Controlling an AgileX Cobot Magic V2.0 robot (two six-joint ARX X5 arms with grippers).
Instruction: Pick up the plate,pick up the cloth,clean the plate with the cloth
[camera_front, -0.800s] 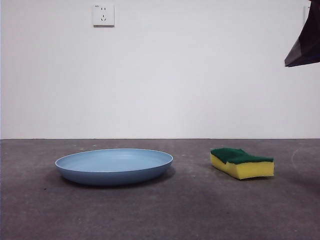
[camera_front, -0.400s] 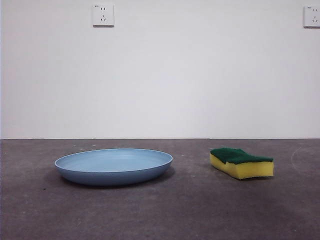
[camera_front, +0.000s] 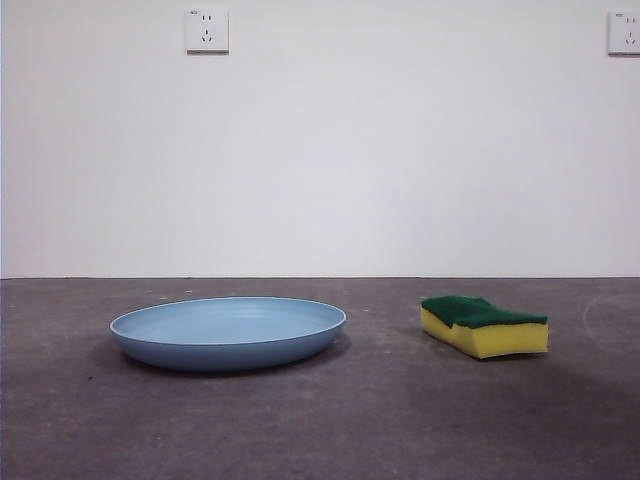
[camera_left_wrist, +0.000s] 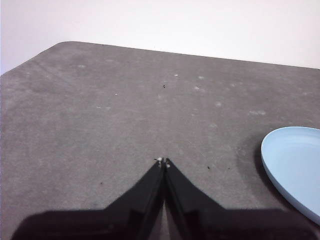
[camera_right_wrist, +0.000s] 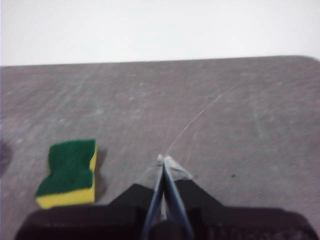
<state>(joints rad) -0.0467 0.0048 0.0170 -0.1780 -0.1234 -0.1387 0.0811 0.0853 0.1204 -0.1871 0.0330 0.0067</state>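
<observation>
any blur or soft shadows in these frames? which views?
Right wrist view: blurred throughout, sponge edges and right gripper soft. Left wrist view: sharp, left gripper crisp beside the plate. Front view: sharp, even light, faint shadow under the plate.

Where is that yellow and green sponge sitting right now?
In the front view the sponge lies flat on the table, green side up, apart from the blue plate and to its right.

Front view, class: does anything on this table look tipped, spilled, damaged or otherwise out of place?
Nothing stands out. The plate sits flat and right way up on the table, and the sponge lies apart from it, green side up and intact. No spill shows. Both grippers, left and right, hold nothing.
</observation>
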